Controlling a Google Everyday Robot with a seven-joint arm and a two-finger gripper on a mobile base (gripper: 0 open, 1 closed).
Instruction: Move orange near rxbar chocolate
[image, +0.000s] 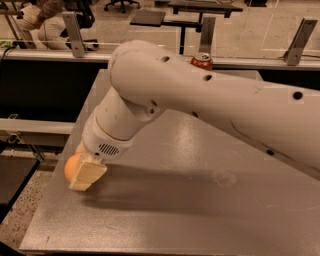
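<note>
My end effector (84, 176) is down at the left side of the bench (200, 205), right against the orange (70, 167), which sits close to the left edge. The cream pad hides the orange's right side. I cannot tell from here whether I am clamped on the fruit or merely beside it.

I judge the orange to be moderately heavy for its size and firm, with a little give in the peel. Its round shape means it would roll if nudged or released carelessly, and the edge is close. The dimpled skin should offer fair friction, so a modest squeeze would do. Too much force could bruise it. The best hold is across its widest part, level with its middle, so it cannot squirt up or down out of the grip.

The chocolate bar is not visible; my arm covers much of the bench. A soda can (201, 61) stands at the far edge.
</note>
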